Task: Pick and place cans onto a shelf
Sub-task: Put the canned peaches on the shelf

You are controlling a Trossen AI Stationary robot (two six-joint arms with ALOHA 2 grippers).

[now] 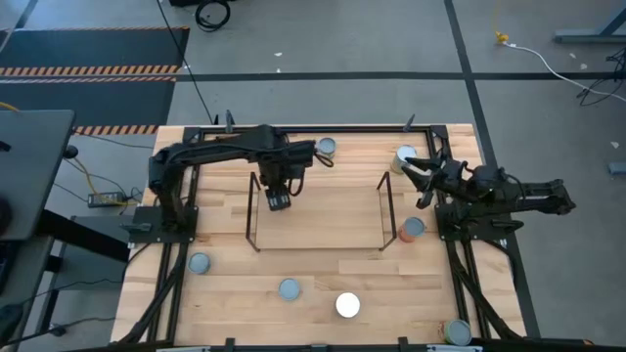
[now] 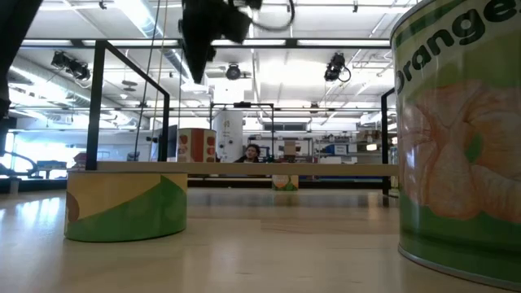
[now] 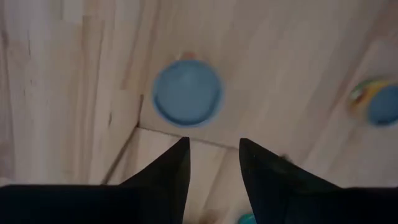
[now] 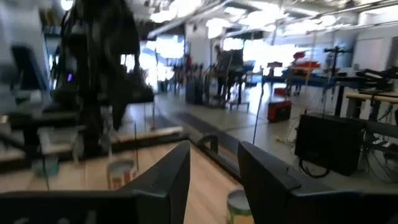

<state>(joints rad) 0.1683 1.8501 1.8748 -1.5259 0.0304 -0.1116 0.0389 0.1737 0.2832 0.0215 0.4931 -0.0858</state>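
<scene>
Along the near edge of the surface, as the overhead camera has it, sit four loose cans: a white-topped can roughly mid-edge, a blue-topped can just to its left, another blue-topped one farther left, and a green-rimmed can at the right corner. None of them is on the shelf, the wooden board with thin black end frames standing in the middle of the surface; it appears to hold one can so far, so the task looks barely begun.

Farther in, an orange-sided can stands just outside the shelf's right end frame. The left gripper hangs over the left part of the shelf, its two fingers parted with nothing between them; its wrist camera looks down past them at a blue can top on the shelf, blurred. The right gripper is raised near the far right corner, fingers likewise spread and empty, close to a pale-topped can. One more blue-topped can sits at the far edge behind the left arm.

The main risk I see is the frame itself: a descent by the left gripper beside the shelf could catch a finger on the upright end frame and drag the light shelf out of place. An off-centre close on a short can could also tip or skid it. Both arms reaching toward the shelf together might crowd each other.
</scene>
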